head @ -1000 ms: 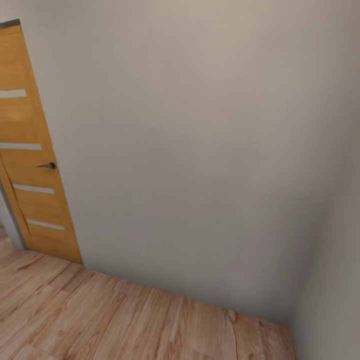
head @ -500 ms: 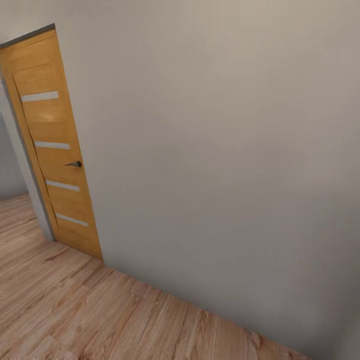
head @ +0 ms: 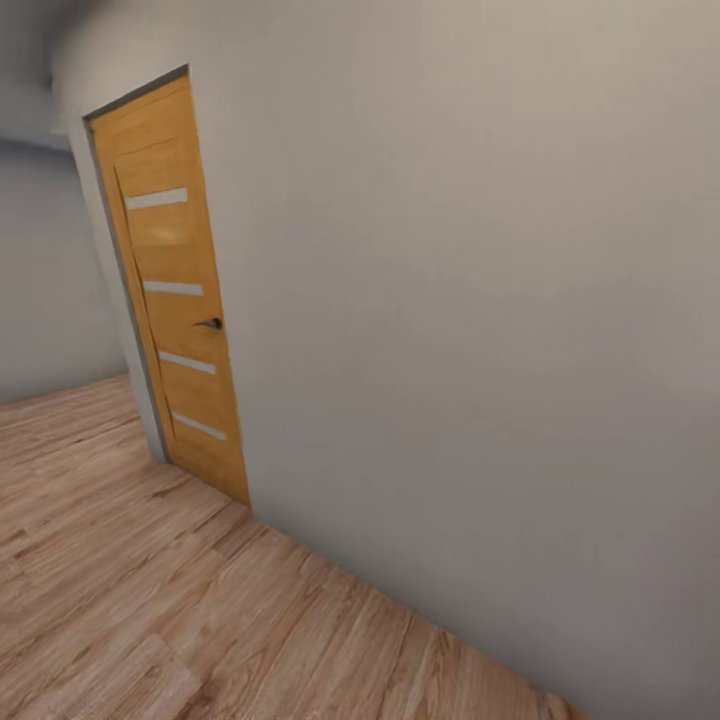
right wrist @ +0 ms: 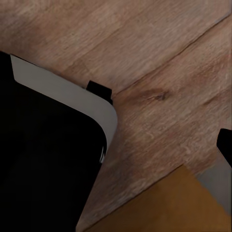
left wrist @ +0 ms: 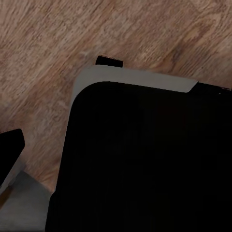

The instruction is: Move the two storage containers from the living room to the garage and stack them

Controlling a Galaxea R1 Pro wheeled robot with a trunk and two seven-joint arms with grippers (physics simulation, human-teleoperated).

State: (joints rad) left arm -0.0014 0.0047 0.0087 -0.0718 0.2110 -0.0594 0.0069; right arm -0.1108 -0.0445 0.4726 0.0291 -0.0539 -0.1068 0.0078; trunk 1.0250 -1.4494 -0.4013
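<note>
The two storage containers are out of view, and so are the living room and the garage. I am in a bare hallway with a light wood plank floor [head: 150, 620]. In both wrist views I look down past my own black, grey-edged body [left wrist: 145, 159] [right wrist: 43, 159] onto the planks. An orange-brown flat surface [right wrist: 159, 208] lies at the edge of the right wrist view; I cannot tell what it is.
A plain grey-white wall [head: 480, 330] runs close along my right and ahead. An orange wooden door [head: 175, 290] with pale stripes and a dark handle [head: 209, 323] stands shut in it. Left of the door the wood floor continues toward another grey wall [head: 50, 280].
The head view has swung to the left: the door has slid rightward in the picture, the right-hand corner has left the view, and more floor and a far wall show at left.
</note>
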